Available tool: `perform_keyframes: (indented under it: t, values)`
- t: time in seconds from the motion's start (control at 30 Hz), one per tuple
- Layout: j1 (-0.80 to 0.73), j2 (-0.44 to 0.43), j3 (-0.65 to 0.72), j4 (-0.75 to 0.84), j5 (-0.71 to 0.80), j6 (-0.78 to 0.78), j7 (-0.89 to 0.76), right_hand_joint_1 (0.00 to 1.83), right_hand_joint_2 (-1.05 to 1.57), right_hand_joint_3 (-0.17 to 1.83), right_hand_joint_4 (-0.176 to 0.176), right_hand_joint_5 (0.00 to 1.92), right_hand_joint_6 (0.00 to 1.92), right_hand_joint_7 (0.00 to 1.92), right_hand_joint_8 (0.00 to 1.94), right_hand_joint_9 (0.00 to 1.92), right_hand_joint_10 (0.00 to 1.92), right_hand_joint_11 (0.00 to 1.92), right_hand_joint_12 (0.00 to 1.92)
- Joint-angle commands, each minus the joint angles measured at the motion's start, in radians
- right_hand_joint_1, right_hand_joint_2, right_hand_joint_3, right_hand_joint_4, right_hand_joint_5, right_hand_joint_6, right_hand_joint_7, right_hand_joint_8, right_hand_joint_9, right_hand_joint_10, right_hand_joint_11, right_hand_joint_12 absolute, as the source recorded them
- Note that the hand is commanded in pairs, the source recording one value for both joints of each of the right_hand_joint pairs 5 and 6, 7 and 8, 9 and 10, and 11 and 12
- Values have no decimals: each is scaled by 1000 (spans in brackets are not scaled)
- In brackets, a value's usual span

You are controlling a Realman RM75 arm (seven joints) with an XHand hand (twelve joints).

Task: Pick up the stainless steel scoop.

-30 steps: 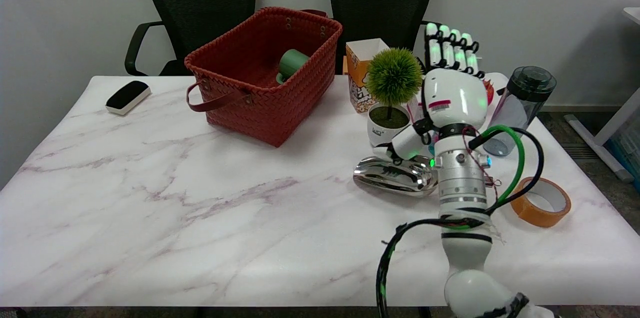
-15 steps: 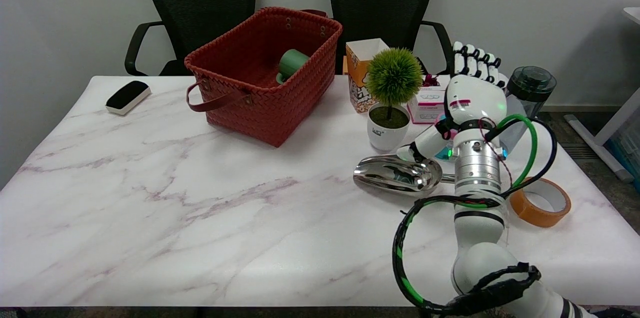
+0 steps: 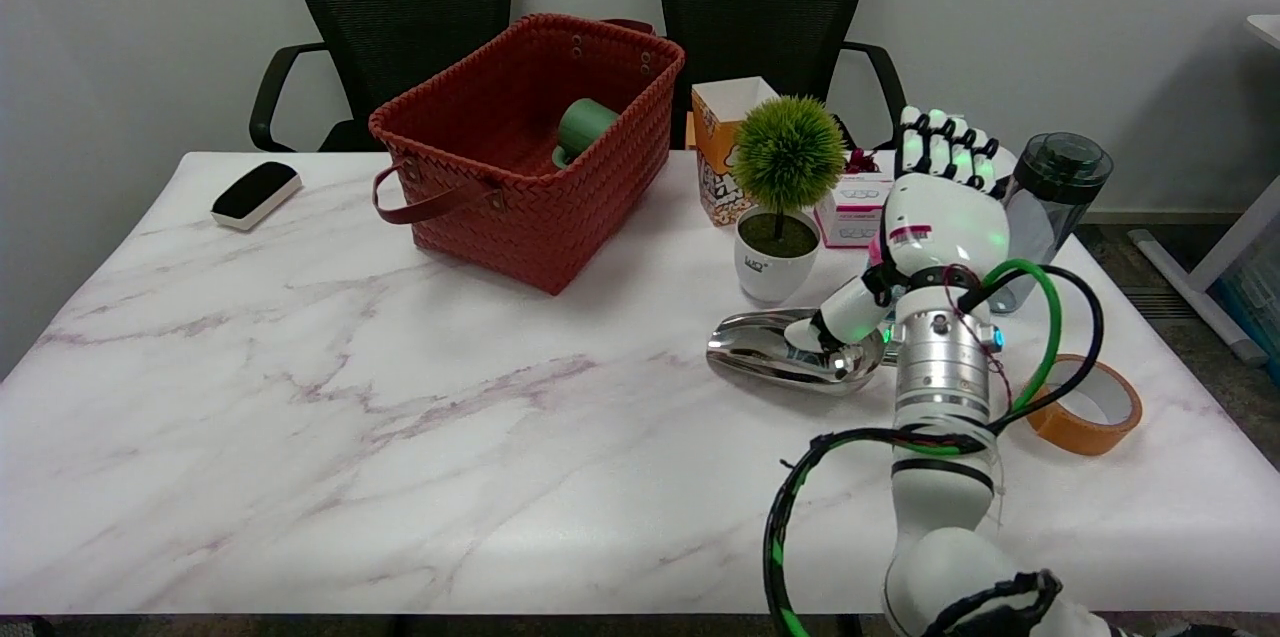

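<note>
Reaching in from the lower right, the right hand [image 3: 935, 227] is hovering over the handle end of the stainless steel scoop [image 3: 790, 354], with its fingers [image 3: 940, 142] stretched out and apart toward the far side and its thumb [image 3: 835, 317] angling down over the back of the scoop's bowl. Whether the thumb is actually touching the metal cannot be told from this view. Nothing is being gripped; the hand is lying spread and holding nothing.

The scoop is lying flat on the marble table [image 3: 400, 417], just in front of the small potted plant [image 3: 785, 197], its handle hidden under the wrist. An orange tape roll [image 3: 1085, 404] is sitting near it to the right.

So the approach is still under way, and the grasp and the lift are both not yet done: the fingers would need to close around the handle before raising.

Farther back, a popcorn box [image 3: 722, 152], a small pink-and-white box [image 3: 852, 207] and a dark-lidded bottle [image 3: 1050, 197] are standing close together, and a red woven basket [image 3: 520, 207] is holding a green cup [image 3: 583, 129].
</note>
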State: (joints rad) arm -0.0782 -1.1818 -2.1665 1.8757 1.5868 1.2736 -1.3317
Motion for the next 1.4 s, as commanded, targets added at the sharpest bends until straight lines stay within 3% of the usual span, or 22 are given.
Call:
perform_keyframes:
  t: [0.03,0.13,0.33,0.57,0.77,0.9,1.1,1.4]
  values:
    - [-38,-82,-160,8,-166,162,-30,1229,-556,866,0,52,52,0,0,0,0,34,34]
    - [-31,-85,-128,8,-148,110,-30,1233,-576,986,0,53,53,0,0,0,0,36,36]
    - [50,-95,-32,-12,-10,-54,-74,1230,-548,1006,0,55,55,0,0,0,0,41,41]
    - [138,-100,-58,8,85,-63,-146,1229,-547,1055,0,55,55,0,0,0,0,47,47]
    - [241,-91,27,8,261,-191,-172,1228,-548,1060,0,55,55,0,0,0,0,49,49]
    - [339,-78,97,6,410,-332,-286,1230,-541,1048,0,54,54,0,0,0,0,54,54]
    - [501,-27,129,4,545,-397,-399,1219,-525,1024,0,54,54,0,0,0,0,57,57]
    - [576,56,206,6,560,-448,-416,1220,-525,1034,0,54,54,0,0,0,0,58,58]
